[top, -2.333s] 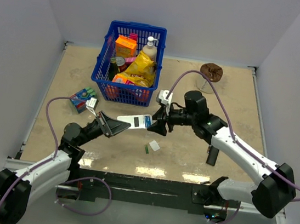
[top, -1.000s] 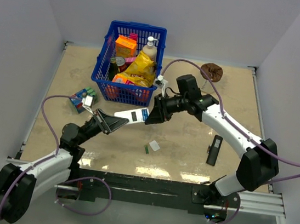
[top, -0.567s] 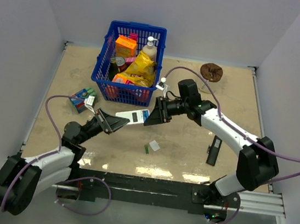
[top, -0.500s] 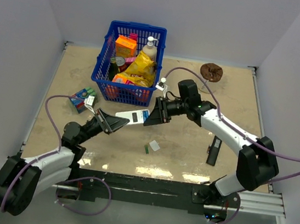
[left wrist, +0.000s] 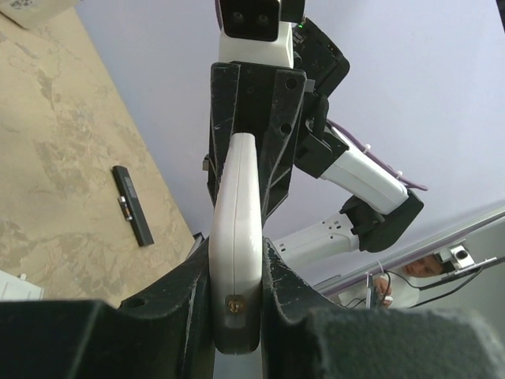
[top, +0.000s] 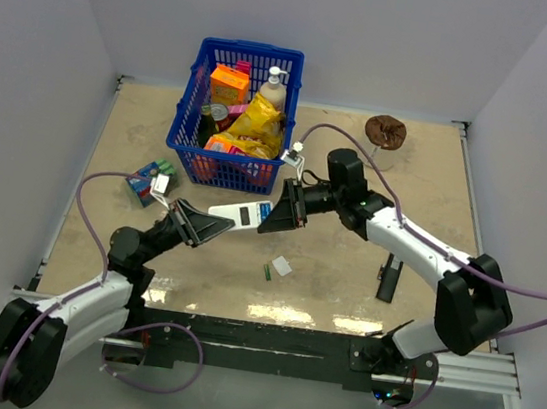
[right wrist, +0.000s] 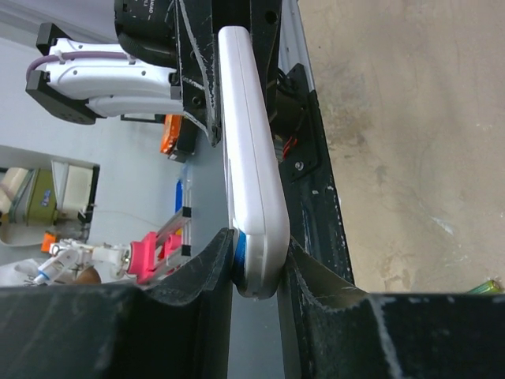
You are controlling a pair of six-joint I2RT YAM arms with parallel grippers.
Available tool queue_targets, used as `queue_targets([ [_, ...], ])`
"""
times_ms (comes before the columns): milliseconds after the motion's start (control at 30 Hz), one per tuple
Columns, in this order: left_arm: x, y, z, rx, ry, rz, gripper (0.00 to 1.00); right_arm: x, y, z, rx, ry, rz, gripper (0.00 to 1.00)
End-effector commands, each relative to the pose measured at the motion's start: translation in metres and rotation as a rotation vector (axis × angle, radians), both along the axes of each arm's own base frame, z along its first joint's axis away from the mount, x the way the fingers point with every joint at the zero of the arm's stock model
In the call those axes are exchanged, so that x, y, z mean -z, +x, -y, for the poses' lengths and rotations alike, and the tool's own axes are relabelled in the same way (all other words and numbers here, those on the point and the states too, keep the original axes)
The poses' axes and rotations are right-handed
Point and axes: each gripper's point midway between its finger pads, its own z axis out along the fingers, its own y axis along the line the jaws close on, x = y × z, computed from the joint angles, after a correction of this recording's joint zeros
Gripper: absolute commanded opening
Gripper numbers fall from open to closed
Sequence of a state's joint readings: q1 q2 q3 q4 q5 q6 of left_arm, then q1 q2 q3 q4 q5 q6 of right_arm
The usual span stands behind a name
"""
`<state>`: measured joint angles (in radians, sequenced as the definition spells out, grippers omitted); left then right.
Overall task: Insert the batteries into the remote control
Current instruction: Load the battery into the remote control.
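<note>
The white remote control (top: 242, 215) hangs above the table, held at both ends. My left gripper (top: 200, 224) is shut on its left end, and my right gripper (top: 277, 215) is shut on its right end. The remote's dark patch faces up. In the left wrist view the remote (left wrist: 237, 229) stands edge-on between the left gripper's (left wrist: 237, 272) jaws. In the right wrist view the right gripper (right wrist: 256, 268) pinches the remote (right wrist: 248, 150), with a blue patch on the held end. A green battery (top: 268, 272) lies on the table below.
A small white cover piece (top: 283, 265) lies beside the green battery. A black remote (top: 388, 277) lies at the right, partly under the right arm. A battery pack (top: 151, 180) lies at the left. A blue basket (top: 191, 103) of goods stands at the back, and a brown object (top: 385, 130) at the back right.
Both grippers keep their hold on the remote. The right arm has swung, carrying the remote a little to the left, and both grippers have risen slightly.
</note>
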<state>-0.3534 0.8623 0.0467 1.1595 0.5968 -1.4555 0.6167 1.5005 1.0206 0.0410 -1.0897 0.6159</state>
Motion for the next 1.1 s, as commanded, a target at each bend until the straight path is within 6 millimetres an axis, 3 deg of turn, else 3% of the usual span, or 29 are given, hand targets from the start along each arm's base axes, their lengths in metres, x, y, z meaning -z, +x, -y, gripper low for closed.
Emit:
queue_targets([
  [0, -0.124, -0.122, -0.020, 0.203, -0.237, 0.788, 0.00, 0.001, 0.032, -0.017, 0.185, -0.017, 0.184, 0.00],
  [267, -0.124, -0.126, -0.020, 0.218, -0.235, 0.792, 0.00, -0.035, 0.050, -0.015, 0.306, 0.062, 0.358, 0.00],
  [367, -0.122, -0.124, -0.020, 0.219, -0.236, 0.770, 0.00, -0.039, 0.054, -0.014, 0.342, 0.060, 0.381, 0.20],
  [667, -0.088, -0.080, -0.013, 0.150, -0.230, 0.462, 0.00, -0.036, 0.048, -0.007, 0.343, 0.023, 0.385, 0.47],
  [1067, -0.061, -0.048, -0.007, 0.072, -0.156, 0.305, 0.00, -0.045, 0.041, 0.002, 0.321, -0.021, 0.401, 0.67],
])
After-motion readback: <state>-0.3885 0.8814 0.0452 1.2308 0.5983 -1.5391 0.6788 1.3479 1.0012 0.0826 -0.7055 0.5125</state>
